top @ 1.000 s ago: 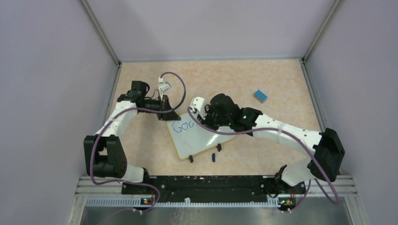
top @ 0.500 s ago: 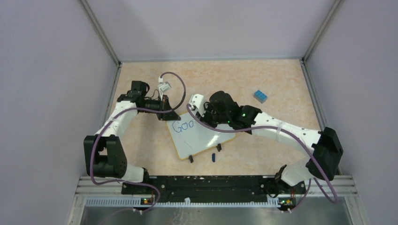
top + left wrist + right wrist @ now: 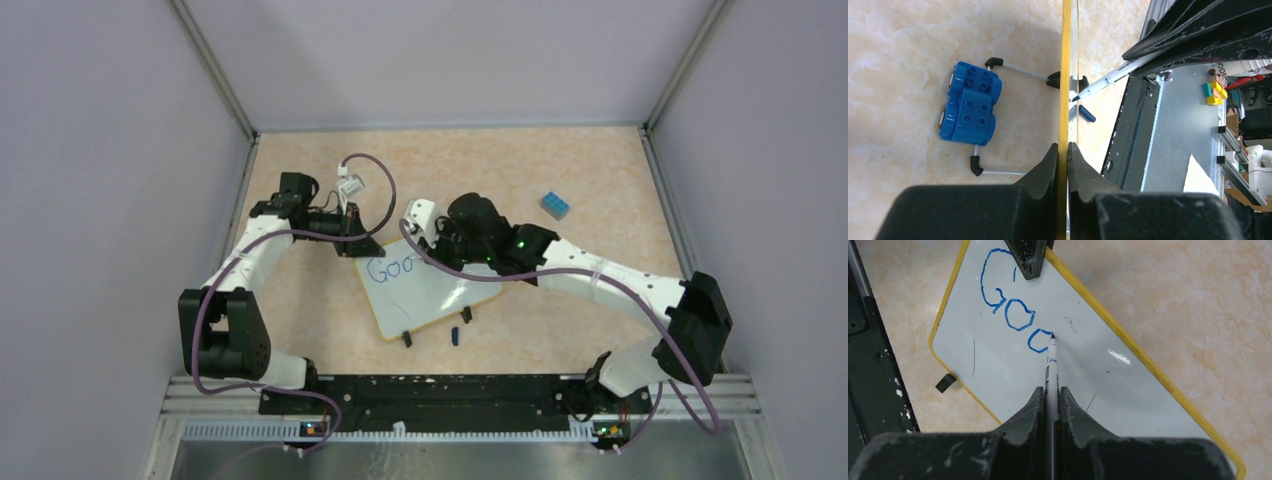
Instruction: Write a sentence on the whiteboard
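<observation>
A: State of the left gripper [image 3: 1063,146]?
B: Fingers pinched tight on the thin yellow-orange rim of the small white rectangular whiteboard [image 3: 1064,75]. The rim runs straight out from between the tips, edge-on in that wrist view.

A: And the right gripper [image 3: 1051,390]?
B: Clamped on a slim white marker [image 3: 1052,362] with a blue tip. The barrel sticks out forward between the fingertips.

A: Where's the tip?
B: On the board face, just ahead of the right fingers, at the open end of the third letter.

A: What does the writing read?
B: The blue handwritten lettering [image 3: 1010,305] reads "Goo", last "o" not closed. It sits ahead and to the left of the right fingers, running back toward the left gripper's black tip at the board's far corner.

A: Where's the board?
B: On the beige marbled tabletop [image 3: 600,170], between the two grippers. Its two black clip feet [image 3: 407,339] are on the edge nearest the arm bases. It doesn't lie flat but is propped up.

A: Anything else?
B: A small blue studded block [image 3: 555,205], well apart, off to the right of the right fingers. A small dark blue cap-like piece [image 3: 455,335] lies just beside the feet.
</observation>
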